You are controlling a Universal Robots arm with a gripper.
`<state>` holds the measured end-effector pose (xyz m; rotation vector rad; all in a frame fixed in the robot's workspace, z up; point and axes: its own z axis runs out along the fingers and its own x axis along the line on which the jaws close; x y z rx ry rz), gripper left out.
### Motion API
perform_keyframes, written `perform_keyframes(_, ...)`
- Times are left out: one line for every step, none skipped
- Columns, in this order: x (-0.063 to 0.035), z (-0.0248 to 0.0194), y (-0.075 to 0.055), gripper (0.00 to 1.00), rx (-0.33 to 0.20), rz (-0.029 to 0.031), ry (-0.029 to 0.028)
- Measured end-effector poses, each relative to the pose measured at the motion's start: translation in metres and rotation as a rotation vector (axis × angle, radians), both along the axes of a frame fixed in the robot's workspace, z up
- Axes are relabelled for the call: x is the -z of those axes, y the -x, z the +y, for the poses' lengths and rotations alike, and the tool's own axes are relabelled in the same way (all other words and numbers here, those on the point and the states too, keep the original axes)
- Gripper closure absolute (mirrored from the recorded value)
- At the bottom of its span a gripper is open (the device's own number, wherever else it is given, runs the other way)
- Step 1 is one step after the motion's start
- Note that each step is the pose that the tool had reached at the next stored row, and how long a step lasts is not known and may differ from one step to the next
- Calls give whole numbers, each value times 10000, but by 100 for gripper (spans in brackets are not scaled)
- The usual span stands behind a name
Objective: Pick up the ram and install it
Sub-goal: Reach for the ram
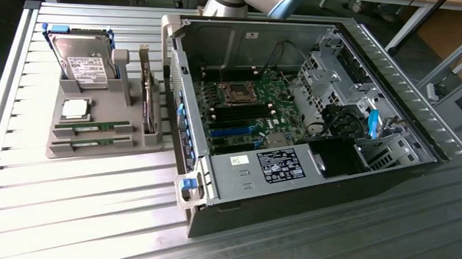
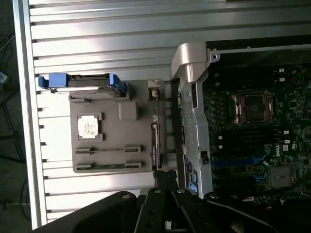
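On the exterior view's left, the grey moulded plastic tray carries a silver hard drive and a square silver processor. And there's the narrow green ram stick, its twin stick just beside it, both standing on edge in their slots. To the right, the open black computer case bares its green motherboard. The wrist view adds the black gripper, fingers together on nothing, above the gap between tray and case.
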<state>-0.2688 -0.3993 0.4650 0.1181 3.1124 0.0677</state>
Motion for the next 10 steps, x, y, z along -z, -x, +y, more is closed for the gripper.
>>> perform_keyframes(0, -1, 27, 91, 0, 2, 1)
perform_keyframes(0, -1, 47, 91, -1, 2, 1)
perform_keyframes(1, -2, 75, 91, -1, 1, 1)
perform_keyframes(1, -2, 93, 91, -1, 1, 1)
perform_keyframes(2, -3, 110, 91, -1, 1, 1)
perform_keyframes(2, -3, 126, 91, -2, 1, 1)
perform_keyframes(3, -3, 142, 91, -2, 1, 1)
perform_keyframes(3, -3, 155, 91, -1, 0, 1)
perform_keyframes(3, -3, 168, 91, -1, 1, 1)
perform_keyframes(3, -3, 181, 91, 0, 1, 1)
